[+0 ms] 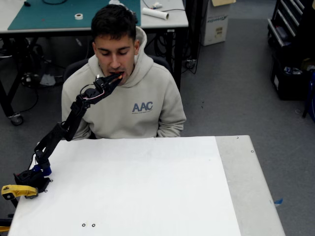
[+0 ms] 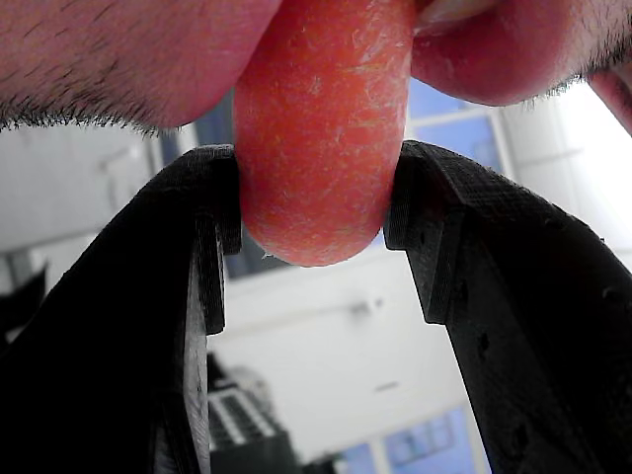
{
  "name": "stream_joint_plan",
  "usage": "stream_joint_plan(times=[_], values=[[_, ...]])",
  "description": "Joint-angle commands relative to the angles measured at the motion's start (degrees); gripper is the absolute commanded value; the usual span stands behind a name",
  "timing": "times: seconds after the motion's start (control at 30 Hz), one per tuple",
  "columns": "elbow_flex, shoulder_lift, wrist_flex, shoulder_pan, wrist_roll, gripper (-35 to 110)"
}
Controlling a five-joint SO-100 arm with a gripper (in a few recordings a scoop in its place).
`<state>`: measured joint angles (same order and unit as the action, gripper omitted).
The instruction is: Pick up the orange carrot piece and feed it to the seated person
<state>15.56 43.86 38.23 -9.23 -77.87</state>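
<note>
At the left edge of the fixed view the black jointed arm rises from its base on the white counter (image 1: 147, 187) and reaches up and rightward to the face of the seated person in the light beige hooded sweatshirt (image 1: 138, 105).

The black two-finger pincer (image 1: 117, 77) is at the person's mouth, and a spot of orange shows at its tip there.

In the wrist view, the left black finger (image 2: 212, 217) presses the left flank of the stubby bright-orange carrot piece with its rounded end (image 2: 321, 128), and the right finger presses the opposite flank, so the pincer is clenched on the carrot, parted only by the carrot's own width. The carrot's upper end sits between the person's lips; its lower rounded end hangs free below the finger pads.

As a judgement, the task is nearly finished: pick-up and carry are done, delivery to the mouth is reached. What looks left is for the pincer to release so the person can take the piece.
</note>
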Motion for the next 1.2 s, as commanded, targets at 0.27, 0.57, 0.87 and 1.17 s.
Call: stream_joint_plan(times=[0.27,0.57,0.87,1.17], values=[[3.3,2.8,-0.6,-7.9,-0.4,-1],[3.2,2.8,-0.6,-14.0,-0.4,-1],[2.4,3.7,-0.5,-14.1,-0.4,13],[2.8,3.8,-1.3,-15.0,-0.3,37]])
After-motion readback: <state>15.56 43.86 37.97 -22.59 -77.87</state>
